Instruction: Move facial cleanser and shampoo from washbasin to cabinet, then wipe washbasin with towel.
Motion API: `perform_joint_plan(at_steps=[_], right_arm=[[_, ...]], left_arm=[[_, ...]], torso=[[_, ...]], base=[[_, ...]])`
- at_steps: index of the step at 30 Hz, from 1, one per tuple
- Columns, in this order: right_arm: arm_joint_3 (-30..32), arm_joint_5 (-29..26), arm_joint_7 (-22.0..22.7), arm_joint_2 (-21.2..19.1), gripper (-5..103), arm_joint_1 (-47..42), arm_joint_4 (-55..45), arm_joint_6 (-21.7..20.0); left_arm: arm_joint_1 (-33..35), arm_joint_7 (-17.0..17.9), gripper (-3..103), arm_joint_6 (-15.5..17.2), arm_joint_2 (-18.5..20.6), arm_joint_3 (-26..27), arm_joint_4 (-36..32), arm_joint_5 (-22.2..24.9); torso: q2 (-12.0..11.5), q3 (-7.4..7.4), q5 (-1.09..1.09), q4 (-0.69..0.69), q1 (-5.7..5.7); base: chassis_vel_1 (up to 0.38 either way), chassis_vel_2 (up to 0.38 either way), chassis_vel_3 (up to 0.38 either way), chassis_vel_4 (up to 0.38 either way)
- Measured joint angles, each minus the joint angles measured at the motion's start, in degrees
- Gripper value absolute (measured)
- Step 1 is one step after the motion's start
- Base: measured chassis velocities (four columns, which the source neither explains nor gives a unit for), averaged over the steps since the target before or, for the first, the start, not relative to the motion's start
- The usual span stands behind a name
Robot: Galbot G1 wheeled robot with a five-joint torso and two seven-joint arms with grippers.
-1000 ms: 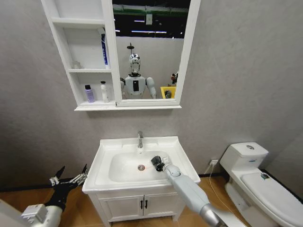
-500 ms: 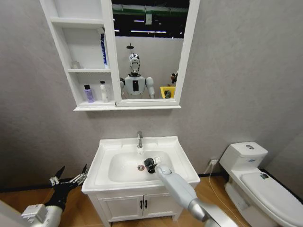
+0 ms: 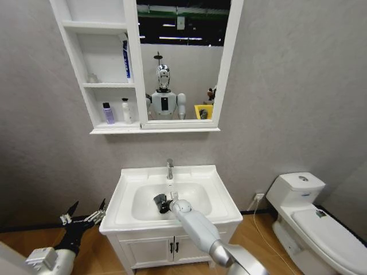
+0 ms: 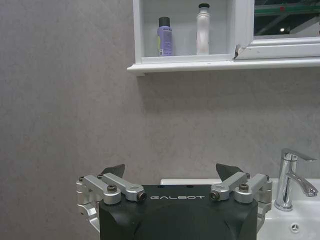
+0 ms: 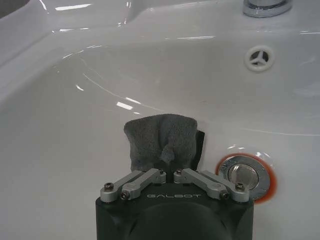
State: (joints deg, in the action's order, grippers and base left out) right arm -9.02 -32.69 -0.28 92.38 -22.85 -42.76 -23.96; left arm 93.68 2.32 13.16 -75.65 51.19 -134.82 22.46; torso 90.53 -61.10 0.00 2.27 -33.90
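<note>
The white washbasin (image 3: 129, 182) stands in front of me, chrome tap (image 3: 170, 168) at its back rim. My right gripper (image 3: 163, 204) reaches down into the bowl, shut on the dark grey towel (image 3: 158, 200), which presses on the bowl floor left of the drain (image 5: 247, 176). In the right wrist view the towel (image 5: 162, 142) bunches out past the shut gripper (image 5: 170, 172). My left gripper (image 3: 84, 215) hangs open and low, left of the basin. On the cabinet's (image 3: 132, 129) lowest shelf stand a purple bottle (image 3: 108, 113) and a white bottle (image 3: 125, 111); I cannot tell cleanser from shampoo.
A white toilet (image 3: 312, 220) sits on the right. Below the basin is a low two-door cupboard (image 3: 172, 249). A blue tube (image 3: 126, 60) leans on the cabinet's middle shelf. The left wrist view shows the tap (image 4: 292, 177), both bottles (image 4: 165, 37) and grey wall.
My right gripper has swept leftward across the bowl with the towel, from the right side past the drain to left of centre. The left arm has not moved.
</note>
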Motion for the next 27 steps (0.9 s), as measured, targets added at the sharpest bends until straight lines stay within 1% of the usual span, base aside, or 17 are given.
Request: perform_joint_plan(at_steps=[1, 3, 4, 5, 7, 8, 10, 12, 14, 17, 20, 21, 23, 24, 25, 26, 27], right_arm=[[0.4, 0.4, 1.2, -0.4, 2, -0.1, 0.1, -0.1], [0.6, 0.7, 1.9, -0.9, 2, -0.2, 0.0, -0.3], [0.9, 1.6, 2.8, -2.8, 2, -0.5, -0.7, -0.6], [0.9, 1.6, 2.8, -2.8, 2, -0.5, -0.7, -0.6], [0.6, 3.1, 4.0, -7.2, 2, -0.7, -3.2, -1.4], [0.6, 3.1, 4.0, -7.2, 2, -0.7, -3.2, -1.4], [0.7, 3.3, 5.5, -9.9, 2, -0.2, -4.5, -2.2], [1.0, 3.1, 5.7, -11.0, 2, 0.3, -4.7, -2.7], [1.0, 2.8, 5.7, -11.1, 2, 0.6, -4.1, -2.8], [1.1, 2.1, 5.3, -9.8, 2, 0.7, -2.8, -2.8], [0.1, 1.8, 4.5, -6.8, 2, 0.4, -1.3, -2.6], [0.1, 1.8, 4.5, -6.8, 2, 0.4, -1.3, -2.6], [-0.3, 1.4, 4.2, -3.3, 2, 0.7, 0.3, -2.2], [-0.4, 1.3, 4.2, -2.3, 2, 0.8, 0.7, -2.1], [-0.4, 1.3, 4.2, -2.3, 2, 0.8, 0.7, -2.1], [-0.6, 1.3, 4.0, -0.5, 2, 0.8, 0.8, -2.0], [-0.6, 1.3, 4.1, -0.2, 2, 0.6, 0.5, -2.2]], left_arm=[[0.0, 0.0, 100, 0.0, 0.0, 0.0, 0.0, 0.0], [0.0, 0.0, 100, 0.0, 0.0, 0.0, 0.0, 0.0], [0.0, 0.0, 100, 0.0, 0.0, 0.0, 0.0, 0.0], [0.0, 0.0, 100, 0.0, 0.0, 0.0, 0.0, 0.0], [0.0, 0.0, 100, 0.0, 0.0, 0.0, 0.0, 0.0], [0.0, 0.0, 100, 0.0, 0.0, 0.0, 0.0, 0.0], [0.0, 0.0, 100, 0.0, 0.0, 0.0, 0.0, 0.0], [0.0, 0.0, 100, 0.0, 0.0, 0.0, 0.0, 0.0], [0.0, 0.0, 100, 0.0, 0.0, 0.0, 0.0, 0.0], [0.0, 0.0, 100, 0.0, 0.0, 0.0, 0.0, 0.0], [0.0, 0.0, 100, 0.0, 0.0, 0.0, 0.0, 0.0], [0.0, 0.0, 100, 0.0, 0.0, 0.0, 0.0, 0.0], [0.0, 0.0, 100, 0.0, 0.0, 0.0, 0.0, 0.0], [0.0, 0.0, 100, 0.0, 0.0, 0.0, 0.0, 0.0], [0.0, 0.0, 100, 0.0, 0.0, 0.0, 0.0, 0.0], [0.0, 0.0, 100, 0.0, 0.0, 0.0, 0.0, 0.0], [0.0, 0.0, 100, 0.0, 0.0, 0.0, 0.0, 0.0]], torso=[[0.0, 0.00, 0.02, -0.03, 0.00], [0.0, 0.01, 0.02, -0.05, 0.00], [0.0, 0.01, 0.00, -0.01, 0.00], [0.0, 0.01, 0.00, -0.01, 0.00], [0.0, 0.00, 0.01, 0.04, 0.00], [0.0, 0.00, 0.01, 0.04, 0.00], [0.0, 0.01, 0.01, 0.06, 0.00], [0.0, 0.01, 0.01, 0.03, 0.00], [0.0, 0.01, 0.00, 0.03, 0.00], [0.0, 0.01, 0.00, 0.02, 0.00], [0.0, 0.01, 0.00, 0.00, 0.00], [0.0, 0.01, 0.00, 0.00, 0.00], [0.0, 0.01, -0.01, -0.01, 0.00], [0.0, 0.01, -0.01, 0.00, 0.00], [0.0, 0.01, -0.01, 0.00, 0.00], [0.0, 0.00, 0.02, -0.06, 0.00], [0.0, 0.01, -0.01, -0.04, 0.00]], base=[[0.000, 0.000, 0.000, 0.000], [0.000, 0.000, 0.000, 0.000], [0.000, 0.000, 0.000, 0.000], [0.000, 0.000, 0.000, 0.000], [0.000, 0.000, 0.000, 0.000], [0.000, 0.000, 0.000, 0.000], [0.000, 0.000, 0.000, 0.000], [0.000, 0.000, 0.000, 0.000], [0.000, 0.000, 0.000, 0.000], [0.000, 0.000, 0.000, 0.000], [0.000, 0.000, 0.000, 0.000], [0.000, 0.000, 0.000, 0.000], [0.000, 0.000, 0.000, 0.000], [0.000, 0.000, 0.000, 0.000], [0.000, 0.000, 0.000, 0.000], [0.000, 0.000, 0.000, 0.000], [0.000, 0.000, 0.000, 0.000]])
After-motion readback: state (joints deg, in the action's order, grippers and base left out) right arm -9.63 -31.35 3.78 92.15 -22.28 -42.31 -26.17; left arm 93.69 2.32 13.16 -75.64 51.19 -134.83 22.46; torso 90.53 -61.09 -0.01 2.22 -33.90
